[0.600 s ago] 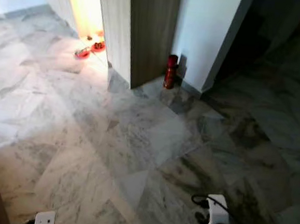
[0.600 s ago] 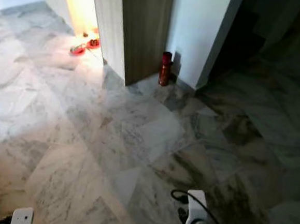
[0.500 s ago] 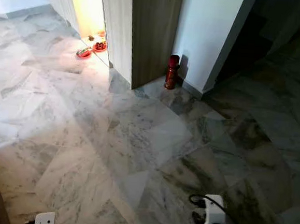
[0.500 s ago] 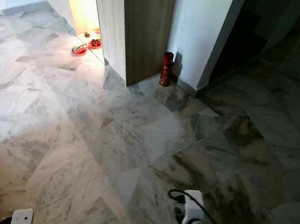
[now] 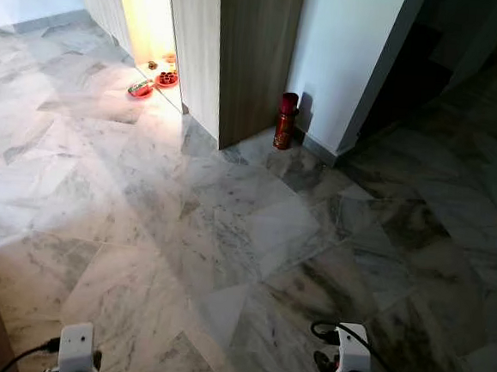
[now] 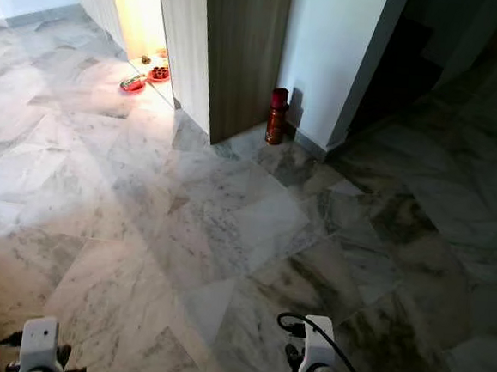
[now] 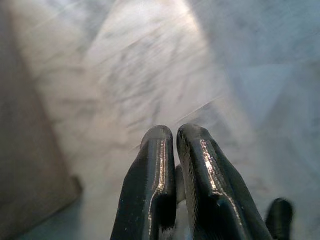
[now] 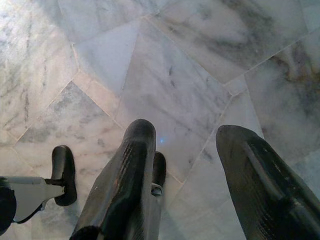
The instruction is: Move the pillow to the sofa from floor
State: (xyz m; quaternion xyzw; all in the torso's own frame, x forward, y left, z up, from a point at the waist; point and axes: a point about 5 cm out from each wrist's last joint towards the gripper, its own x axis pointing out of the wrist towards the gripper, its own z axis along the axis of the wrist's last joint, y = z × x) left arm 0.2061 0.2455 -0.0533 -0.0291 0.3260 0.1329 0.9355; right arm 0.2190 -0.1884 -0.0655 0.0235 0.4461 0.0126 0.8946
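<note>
Now both my wrists are over marble floor (image 5: 228,227); left gripper (image 7: 172,137) jaws together, right gripper (image 8: 195,145) jaws apart, I'm searching for pillow.

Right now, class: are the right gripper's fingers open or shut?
Open. In the right wrist view the right gripper has its two black fingers spread apart, with bare marble floor visible between them and nothing held.

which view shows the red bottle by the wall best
The left eye view: the red bottle stands upright on the marble floor at the foot of the white wall, unobstructed. The right eye view shows it equally whole. The wrist views show floor beyond the gripper fingers.
</note>
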